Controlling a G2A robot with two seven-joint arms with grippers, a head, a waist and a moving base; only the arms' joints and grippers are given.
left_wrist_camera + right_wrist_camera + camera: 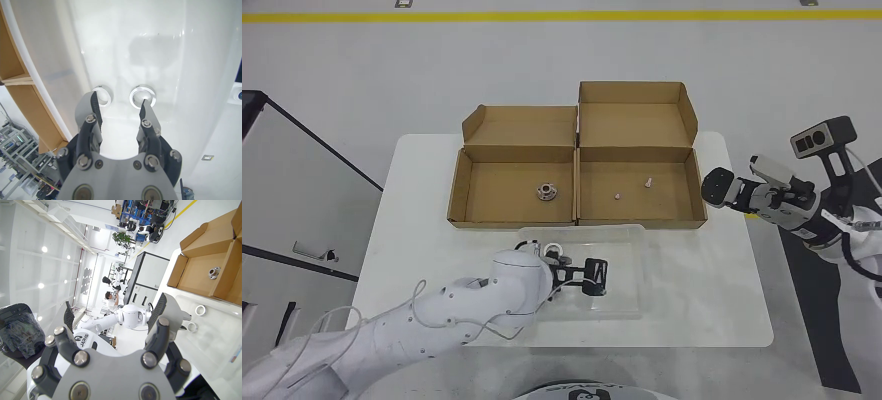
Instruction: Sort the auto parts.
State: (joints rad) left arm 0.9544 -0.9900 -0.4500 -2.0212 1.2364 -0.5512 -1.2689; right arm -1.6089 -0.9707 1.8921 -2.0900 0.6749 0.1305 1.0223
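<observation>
1. A white table (422, 200) fills the middle of the top view.
2. Two open cardboard boxes sit side by side, touching, at the centre of the top view. The left box (497, 200) holds one flanged hub (545, 190). The right box (677, 195) holds two small screws (616, 196), lying apart from each other.
3. A clear plastic tray (627, 300) lies just below the boxes, lower middle of the top view. It holds two metal rings.
4. The left gripper (118, 98) hangs inside the tray with its jaws spread wide and nothing between them. The right gripper (712, 187) is at the right edge of the top view, just beside the right box, also spread wide and empty.
5. The hub rests on its flange, with the bore appearing to face up.
6. The first ring (108, 97) and the second ring (151, 94) lie flat on the tray floor, near each other but apart, bores facing up. One fingertip (144, 106) overlaps the second ring's rim; I cannot tell if it touches.
7. The screws are too small to tell which way they point.
</observation>
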